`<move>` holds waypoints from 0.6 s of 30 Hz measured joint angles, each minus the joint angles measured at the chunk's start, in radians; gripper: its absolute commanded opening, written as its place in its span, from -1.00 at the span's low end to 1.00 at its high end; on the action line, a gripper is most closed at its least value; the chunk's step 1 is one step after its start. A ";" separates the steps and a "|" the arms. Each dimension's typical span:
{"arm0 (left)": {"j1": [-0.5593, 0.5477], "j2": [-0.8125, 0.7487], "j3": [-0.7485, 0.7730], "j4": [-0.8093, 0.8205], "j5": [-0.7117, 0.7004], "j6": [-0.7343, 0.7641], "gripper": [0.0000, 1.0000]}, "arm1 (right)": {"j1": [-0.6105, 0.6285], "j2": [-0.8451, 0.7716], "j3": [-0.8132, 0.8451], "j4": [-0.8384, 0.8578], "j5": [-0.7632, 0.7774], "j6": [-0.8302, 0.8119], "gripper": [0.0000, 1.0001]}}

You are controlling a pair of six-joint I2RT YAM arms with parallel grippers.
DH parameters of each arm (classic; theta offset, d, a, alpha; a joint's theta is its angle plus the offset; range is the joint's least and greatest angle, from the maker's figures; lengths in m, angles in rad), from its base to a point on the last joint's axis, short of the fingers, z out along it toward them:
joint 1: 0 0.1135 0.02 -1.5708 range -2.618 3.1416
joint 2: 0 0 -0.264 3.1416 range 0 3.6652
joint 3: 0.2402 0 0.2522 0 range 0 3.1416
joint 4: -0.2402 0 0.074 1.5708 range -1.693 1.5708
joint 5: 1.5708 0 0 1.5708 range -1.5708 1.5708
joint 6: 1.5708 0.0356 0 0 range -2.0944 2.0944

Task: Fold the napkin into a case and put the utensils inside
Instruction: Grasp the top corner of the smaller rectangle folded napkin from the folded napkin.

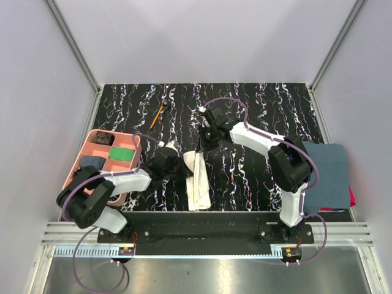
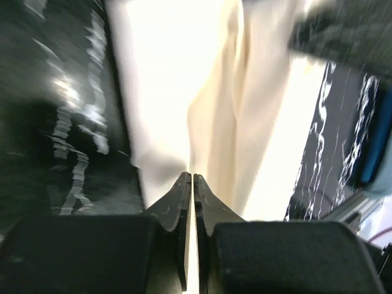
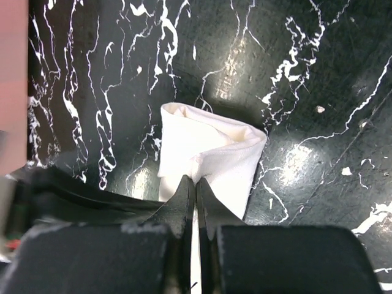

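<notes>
The cream napkin [image 1: 198, 190] lies as a long, narrow, loosely folded strip on the black marbled table between the two arms. My left gripper [image 1: 182, 166] is at the strip's upper left edge. In the left wrist view its jaws [image 2: 193, 176] are shut over the napkin [image 2: 165, 92]. My right gripper [image 1: 204, 147] stands over the strip's far end, shut on a puckered fold [image 3: 196, 179] of the napkin [image 3: 208, 144]. The orange-handled stick [image 1: 157, 116] lies at the back left, apart from the cloth. I cannot pick out the black spoon against the dark table.
A pink compartment tray [image 1: 86, 147] with small items stands at the left beside the left arm. A dark blue-grey towel [image 1: 324, 174] lies at the table's right edge. Grey walls close in the back and both sides.
</notes>
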 measured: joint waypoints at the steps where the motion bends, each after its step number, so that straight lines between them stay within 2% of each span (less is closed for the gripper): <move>1: -0.016 0.021 0.000 0.017 -0.002 -0.009 -0.94 | -0.007 0.000 -0.008 0.006 -0.016 0.000 -1.00; 5: -0.030 0.074 0.004 0.060 -0.007 -0.030 -0.90 | -0.026 0.000 -0.017 0.019 -0.061 0.000 -1.00; 8: -0.006 0.044 0.016 0.018 -0.030 -0.004 -0.60 | -0.028 0.000 -0.024 0.032 -0.087 0.000 -1.00; 9: -0.001 0.029 0.025 -0.005 -0.037 0.015 -0.35 | -0.028 0.000 -0.029 0.038 -0.093 0.001 -1.00; 11: 0.010 -0.005 0.061 -0.048 -0.061 0.053 -0.26 | -0.028 0.000 -0.040 0.042 -0.109 0.003 -1.00; 15: 0.018 -0.021 0.176 -0.127 -0.097 0.144 -0.27 | -0.028 0.000 -0.055 0.045 -0.122 0.010 -1.00; 18: 0.019 0.003 0.245 -0.161 -0.109 0.213 -0.35 | -0.028 0.000 -0.059 0.046 -0.137 0.018 -1.00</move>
